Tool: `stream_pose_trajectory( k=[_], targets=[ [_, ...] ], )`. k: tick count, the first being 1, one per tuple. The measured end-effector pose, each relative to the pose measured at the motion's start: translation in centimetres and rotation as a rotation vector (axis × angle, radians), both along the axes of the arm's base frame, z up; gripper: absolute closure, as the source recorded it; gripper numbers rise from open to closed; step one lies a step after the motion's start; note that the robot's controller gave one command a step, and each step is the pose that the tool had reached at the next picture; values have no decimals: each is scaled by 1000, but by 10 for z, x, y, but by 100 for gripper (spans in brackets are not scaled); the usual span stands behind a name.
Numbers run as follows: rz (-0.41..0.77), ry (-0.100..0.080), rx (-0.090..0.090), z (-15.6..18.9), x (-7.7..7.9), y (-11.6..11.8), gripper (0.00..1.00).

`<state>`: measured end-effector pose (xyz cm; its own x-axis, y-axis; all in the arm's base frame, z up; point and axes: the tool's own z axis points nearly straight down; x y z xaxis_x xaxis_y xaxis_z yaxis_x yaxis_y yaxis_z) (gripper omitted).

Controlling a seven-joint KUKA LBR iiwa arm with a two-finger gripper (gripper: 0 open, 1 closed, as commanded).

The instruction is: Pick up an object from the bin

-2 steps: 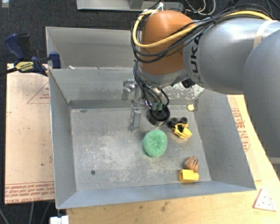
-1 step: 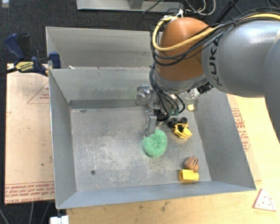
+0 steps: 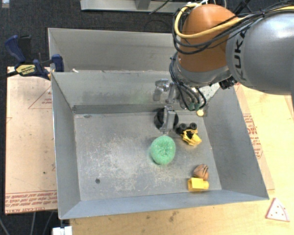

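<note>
My gripper [image 3: 165,123] hangs near the back of the bin floor, right of the middle, just above and behind a round green scrubby ball [image 3: 162,150]. Right beside it, a little to the right, lies a small yellow and black toy [image 3: 189,134]. Nothing shows between the fingers.
Near the bin's front right lie a brown rounded piece [image 3: 201,171] and a yellow block [image 3: 198,184], close together. The arm with its orange cover and yellow cables reaches in from the upper right, above the bin's back right corner.
</note>
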<state>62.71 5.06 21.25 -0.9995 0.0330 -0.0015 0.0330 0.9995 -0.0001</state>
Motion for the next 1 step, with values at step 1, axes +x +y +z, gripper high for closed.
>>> stream_pose_trajectory(
  k=[1],
  targets=[
    [-58, -6, 2, -35, -21, -32, 0]
  ],
)
